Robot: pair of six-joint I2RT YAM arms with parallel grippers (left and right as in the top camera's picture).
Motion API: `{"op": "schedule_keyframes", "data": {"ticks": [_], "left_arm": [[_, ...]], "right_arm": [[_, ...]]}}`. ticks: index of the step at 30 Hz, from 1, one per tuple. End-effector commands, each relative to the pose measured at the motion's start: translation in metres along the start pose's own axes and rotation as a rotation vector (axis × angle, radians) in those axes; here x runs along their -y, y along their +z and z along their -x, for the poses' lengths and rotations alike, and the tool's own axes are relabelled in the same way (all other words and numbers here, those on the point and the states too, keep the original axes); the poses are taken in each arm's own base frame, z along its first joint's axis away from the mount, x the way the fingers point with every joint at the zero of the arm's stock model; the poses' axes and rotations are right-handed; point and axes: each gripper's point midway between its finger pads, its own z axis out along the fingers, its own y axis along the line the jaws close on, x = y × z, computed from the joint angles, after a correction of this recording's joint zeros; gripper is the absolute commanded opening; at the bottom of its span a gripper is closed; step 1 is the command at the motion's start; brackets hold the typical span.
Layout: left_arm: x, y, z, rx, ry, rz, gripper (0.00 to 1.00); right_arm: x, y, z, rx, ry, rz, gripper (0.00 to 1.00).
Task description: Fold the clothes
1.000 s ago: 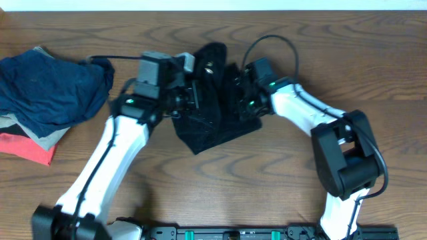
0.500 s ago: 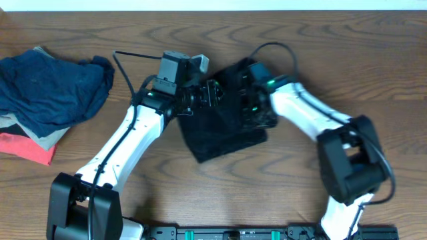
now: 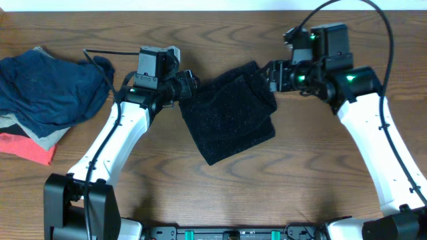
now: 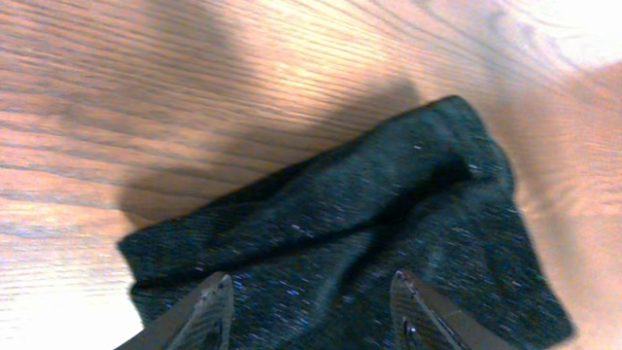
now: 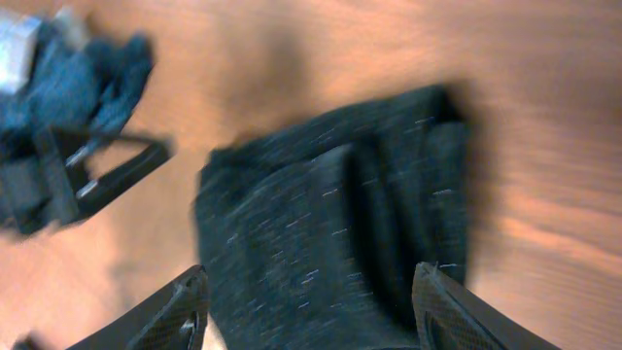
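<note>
Centre of worktop (image 3: pixel 300 193) lies 1 dark folded cloth (image 3: pixel 230 113), skewed, roughly square. Left claw (image 3: pixel 189 85) is at its upper-left corner and right claw (image 3: pixel 272 75) at its upper-right, so the cloth sits btw the two. Wrist views: both claws spread wide w/ nothing pinched, can't tell if they touch the cloth. Far left — 1 pile of clothes (image 3: pixel 47 107), 3 items: navy piece (image 3: pixel 53 83) on top, grey piece (image 3: pixel 37 138) & red piece (image 3: pixel 27 152) under. 2 arms.
</note>
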Motion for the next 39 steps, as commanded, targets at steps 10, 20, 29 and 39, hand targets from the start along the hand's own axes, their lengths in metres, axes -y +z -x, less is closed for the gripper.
{"op": "schedule_keyframes", "data": {"ticks": [10, 20, 29, 39], "left_arm": [[-0.047, 0.076, -0.061, -0.234, -0.026, 0.119, 0.54], [-0.079, 0.038, -0.151, -0.61, -0.142, 0.308, 0.46], [-0.06, 0.009, -0.164, -0.709, -0.086, 0.223, 0.43], [-0.013, 0.015, -0.081, -0.353, 0.065, 0.002, 0.98]], "right_arm": [[0.015, 0.108, -0.114, -0.424, 0.027, -0.049, 0.62], [0.113, 0.138, -0.155, -0.536, 0.114, -0.472, 0.69], [0.118, 0.137, -0.079, -0.287, -0.014, -0.494, 0.8], [0.07, 0.056, -0.026, -0.099, -0.055, -0.433, 0.99]]}}
